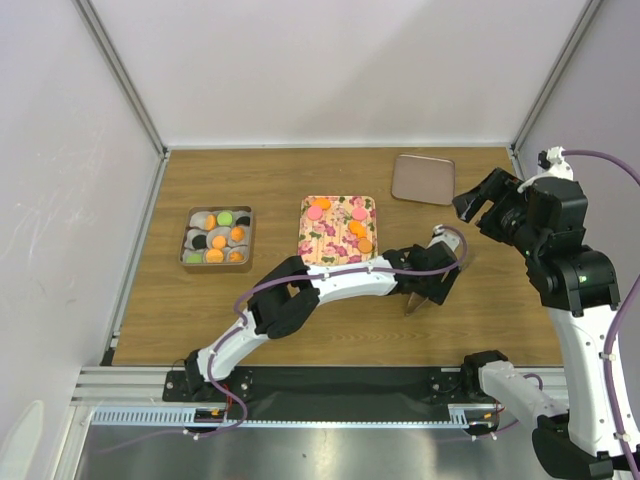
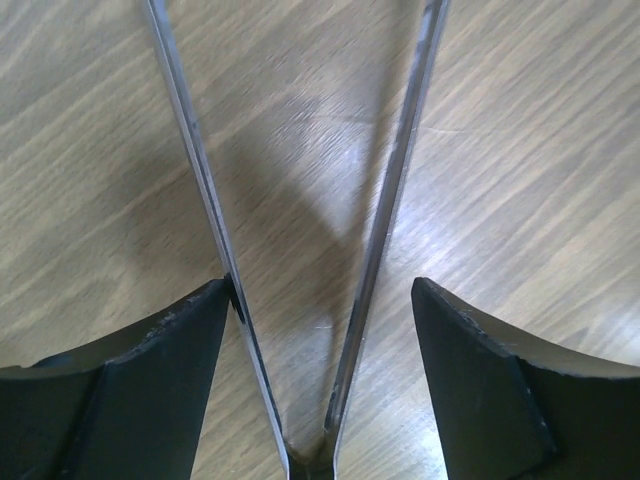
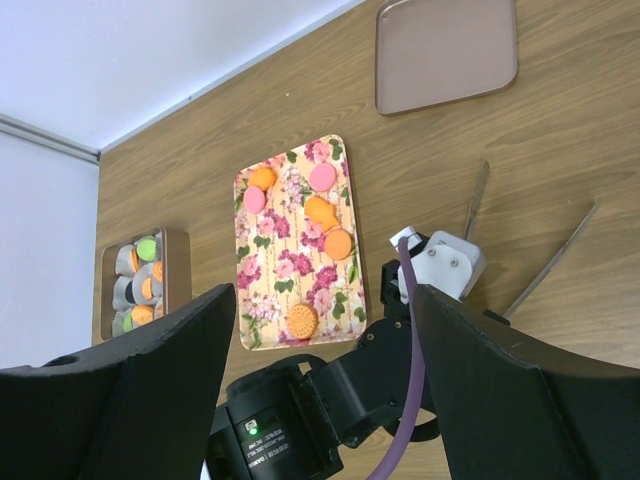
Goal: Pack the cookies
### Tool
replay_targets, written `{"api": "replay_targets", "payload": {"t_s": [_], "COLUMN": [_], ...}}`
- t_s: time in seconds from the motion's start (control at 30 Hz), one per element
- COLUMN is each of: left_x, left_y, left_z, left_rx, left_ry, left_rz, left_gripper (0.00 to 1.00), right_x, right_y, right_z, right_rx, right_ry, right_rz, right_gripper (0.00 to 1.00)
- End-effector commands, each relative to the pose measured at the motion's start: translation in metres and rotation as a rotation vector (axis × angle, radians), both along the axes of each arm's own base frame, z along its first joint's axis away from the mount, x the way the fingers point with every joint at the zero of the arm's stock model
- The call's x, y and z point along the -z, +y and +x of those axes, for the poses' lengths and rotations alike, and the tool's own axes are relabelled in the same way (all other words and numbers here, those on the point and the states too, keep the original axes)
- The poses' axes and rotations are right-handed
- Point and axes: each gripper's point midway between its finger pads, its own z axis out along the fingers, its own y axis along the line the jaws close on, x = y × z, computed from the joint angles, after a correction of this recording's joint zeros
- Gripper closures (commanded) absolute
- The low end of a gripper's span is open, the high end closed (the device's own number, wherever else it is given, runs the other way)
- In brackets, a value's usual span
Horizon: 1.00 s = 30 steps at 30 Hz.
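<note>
Several cookies, orange and pink, lie on a flowered tray at mid-table; they also show in the right wrist view. More cookies, orange, green and black, sit in paper cups in a small box. My left gripper is low over the table right of the tray. Its jaws are open around metal tongs: the left finger touches one arm, the right finger stands apart from the other. The tongs' arms also show in the right wrist view. My right gripper is raised at the right, open and empty.
A brown lid lies at the back right, also in the right wrist view. White walls enclose the table on three sides. The left arm stretches across the front of the tray.
</note>
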Motion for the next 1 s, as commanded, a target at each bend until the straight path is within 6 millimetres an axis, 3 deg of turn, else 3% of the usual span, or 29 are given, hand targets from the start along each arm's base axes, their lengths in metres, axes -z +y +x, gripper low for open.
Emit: {"api": "replay_targets", "payload": {"t_s": [0.0, 0.17, 0.27, 0.37, 0.5, 0.67, 0.77, 0.8, 0.87, 0.9, 0.93, 0.97], "left_x": [-0.065, -0.111, -0.128, -0.132, -0.148, -0.173, -0.171, -0.162, -0.18, -0.169, -0.171, -0.191], "left_y": [-0.019, -0.012, -0.005, 0.006, 0.034, 0.073, 0.096, 0.106, 0.126, 0.139, 0.149, 0.165], "left_z": [0.001, 0.005, 0.011, 0.021, 0.034, 0.047, 0.045, 0.041, 0.034, 0.03, 0.027, 0.021], "left_rx": [0.036, 0.027, 0.014, -0.015, -0.074, -0.139, -0.177, -0.184, -0.192, -0.2, -0.202, -0.205], "left_ry": [-0.068, -0.133, -0.155, -0.159, -0.142, -0.144, -0.097, -0.085, -0.1, -0.085, -0.084, -0.098], "left_rz": [-0.148, -0.211, -0.225, -0.224, -0.253, -0.288, -0.271, -0.247, -0.272, -0.246, -0.242, -0.272], "left_gripper": [0.19, 0.15, 0.14, 0.14, 0.15, 0.15, 0.18, 0.18, 0.18, 0.18, 0.18, 0.18], "right_x": [-0.012, -0.027, -0.034, -0.043, -0.057, -0.058, -0.048, -0.043, -0.018, -0.01, 0.001, 0.017], "right_y": [-0.004, -0.002, -0.002, -0.006, -0.007, -0.011, -0.011, -0.012, -0.015, -0.019, -0.022, -0.034], "right_z": [-0.001, -0.001, 0.0, 0.001, 0.01, 0.032, 0.059, 0.067, 0.096, 0.106, 0.117, 0.138], "right_rx": [0.021, 0.021, 0.025, 0.044, 0.056, 0.086, 0.083, 0.085, 0.077, 0.083, 0.085, 0.113], "right_ry": [-0.045, -0.085, -0.11, -0.138, -0.167, -0.168, -0.128, -0.115, -0.054, -0.036, -0.011, 0.02], "right_rz": [0.007, 0.029, 0.038, 0.031, 0.03, 0.0, -0.033, -0.038, -0.045, -0.04, -0.036, -0.034], "right_gripper": [0.22, 0.22, 0.22, 0.21, 0.21, 0.21, 0.21, 0.21, 0.21, 0.21, 0.22, 0.22]}}
